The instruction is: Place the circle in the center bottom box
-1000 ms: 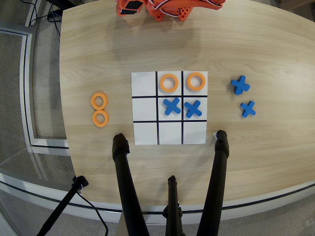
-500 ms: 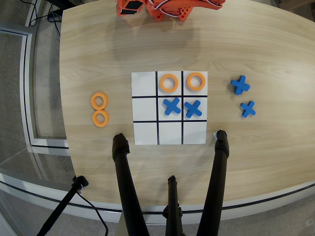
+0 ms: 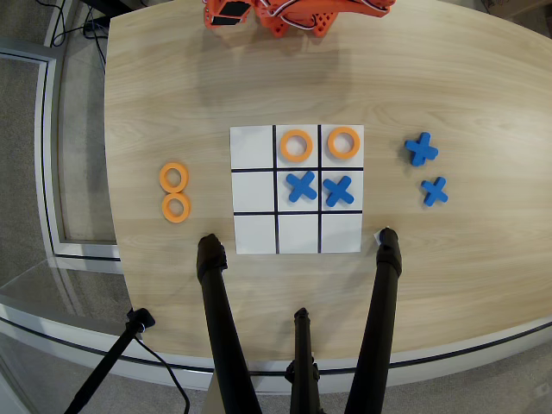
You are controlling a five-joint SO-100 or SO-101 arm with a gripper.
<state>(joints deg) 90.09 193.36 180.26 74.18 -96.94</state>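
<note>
Two black tripod legs [image 3: 220, 336] frame my overhead view, planted on the worktop [image 3: 448, 86]. Beyond them the center bottom box [image 3: 298, 234] lies bare. Two blue crosses [image 3: 319, 187] fill the middle row, two orange rings [image 3: 320, 144] the far row. The circle [image 3: 176, 207] waits left, touching its twin [image 3: 173, 177]. Farthest, the orange arm [image 3: 293, 15]; its fingers I cannot make out.

Setting: robotics lab or office. Evidence: wooden table [image 3: 259, 78], orange robot arm [image 3: 293, 15] at 12 o'clock, tripod legs [image 3: 297, 345] at 6 o'clock, floor cables [image 3: 69, 21].
</note>
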